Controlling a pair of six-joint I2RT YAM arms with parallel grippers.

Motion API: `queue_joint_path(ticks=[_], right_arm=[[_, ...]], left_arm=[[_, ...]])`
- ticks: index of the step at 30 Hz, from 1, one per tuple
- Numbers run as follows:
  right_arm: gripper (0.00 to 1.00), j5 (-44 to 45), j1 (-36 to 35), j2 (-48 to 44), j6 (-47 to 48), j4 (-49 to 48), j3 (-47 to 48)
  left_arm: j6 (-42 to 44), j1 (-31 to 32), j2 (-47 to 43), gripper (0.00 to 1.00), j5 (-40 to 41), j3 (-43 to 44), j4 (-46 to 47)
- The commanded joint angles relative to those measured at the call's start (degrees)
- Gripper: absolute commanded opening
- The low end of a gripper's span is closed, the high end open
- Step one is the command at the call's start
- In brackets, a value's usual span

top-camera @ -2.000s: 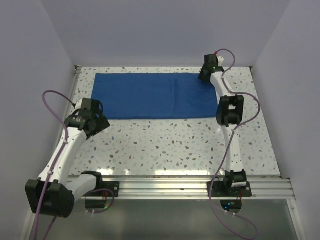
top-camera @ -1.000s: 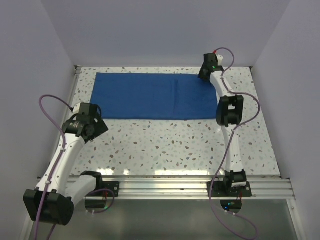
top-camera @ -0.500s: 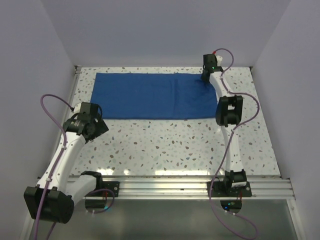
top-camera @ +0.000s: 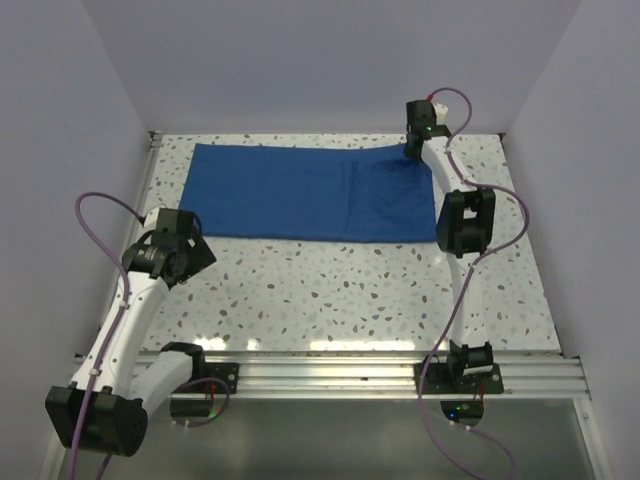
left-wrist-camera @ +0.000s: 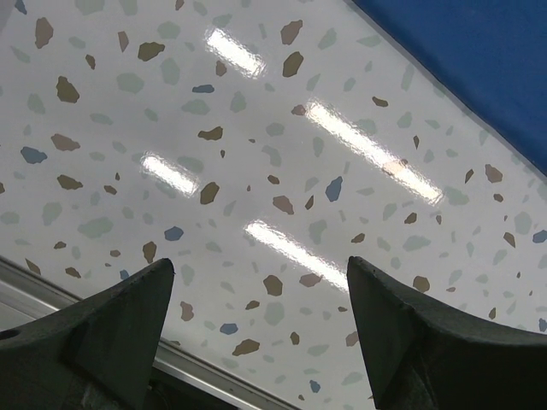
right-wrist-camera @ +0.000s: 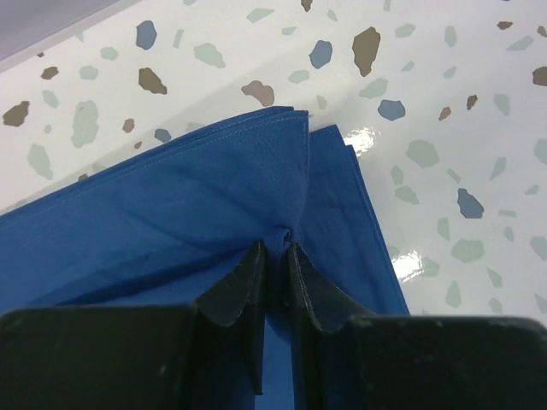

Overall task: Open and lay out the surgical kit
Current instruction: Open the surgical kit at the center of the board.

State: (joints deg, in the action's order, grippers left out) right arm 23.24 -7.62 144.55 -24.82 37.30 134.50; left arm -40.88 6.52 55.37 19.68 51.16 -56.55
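The surgical kit shows only as a royal-blue cloth wrap (top-camera: 310, 192), spread as a long folded rectangle across the far half of the table. My right gripper (right-wrist-camera: 275, 248) is shut on a pinch of the wrap (right-wrist-camera: 188, 222) near its far right corner, and the fabric bunches between the fingertips. From above, the right gripper (top-camera: 414, 148) sits at that corner. My left gripper (left-wrist-camera: 256, 273) is open over bare table, near the wrap's near left corner (left-wrist-camera: 479, 60), holding nothing. No tray or instruments show.
The speckled terrazzo table (top-camera: 330, 290) is walled by pale panels on the left, back and right. An aluminium rail (top-camera: 360, 365) runs along the near edge with both arm bases. Purple cables loop beside each arm.
My right gripper closed on the wrap's far right corner and has lifted it slightly, rumpling the cloth there. The left arm drew back a little toward the near left.
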Motion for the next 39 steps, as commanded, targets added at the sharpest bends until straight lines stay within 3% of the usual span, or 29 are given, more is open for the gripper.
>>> queue_joint_path(ticks=[1, 8, 12, 16, 20, 23, 26, 27, 28, 35, 39], right_arm=[[0.1, 2.2, -0.7, -6.8, 0.8, 3.7, -0.7], [0.23, 2.1, -0.8, -7.4, 0.4, 7.7, -1.5], [0.48, 2.1, -0.8, -7.3, 0.6, 8.7, -2.0], [0.49, 2.7, -0.7, -6.8, 1.4, 8.1, -2.1], [0.45, 3.1, -0.6, -4.8, 2.5, 7.9, -0.2], [0.36, 2.7, 0.0, -3.5, 1.8, 7.7, 0.9], [0.19, 1.9, 0.1, -2.4, 1.4, 7.6, 1.7], [0.06, 1.5, 0.3, -1.6, 1.4, 7.6, 2.0], [0.0, 1.1, 0.4, -1.4, 1.3, 7.6, 2.3], [0.0, -2.2, 0.4, -3.7, 0.8, 7.5, 0.3], [0.0, -10.5, -0.1, -12.2, -1.6, 5.9, -8.6]], left_arm=[[1.2, -0.1, -1.1, 0.86, -0.6, -0.3, 1.2], [2.0, -0.1, -2.4, 0.87, -1.4, -0.4, 1.4], [2.1, -0.1, -2.8, 0.87, -1.7, -0.5, 1.2], [1.9, 0.0, -3.3, 0.87, -1.6, -0.7, 0.9], [1.3, -0.1, -3.6, 0.87, -1.3, -0.8, 0.7], [1.0, -0.1, -3.7, 0.87, -1.0, -0.7, 0.6], [0.5, 0.0, -3.5, 0.87, -0.6, -0.7, 0.2], [0.5, -0.1, -3.5, 0.87, -0.5, -0.6, 0.1], [0.5, 0.0, -3.4, 0.87, -0.3, -0.6, 0.0], [0.5, 0.0, -3.3, 0.87, -0.4, 2.4, -0.8], [1.4, -0.1, -3.1, 0.87, -0.3, 10.7, -2.1]])
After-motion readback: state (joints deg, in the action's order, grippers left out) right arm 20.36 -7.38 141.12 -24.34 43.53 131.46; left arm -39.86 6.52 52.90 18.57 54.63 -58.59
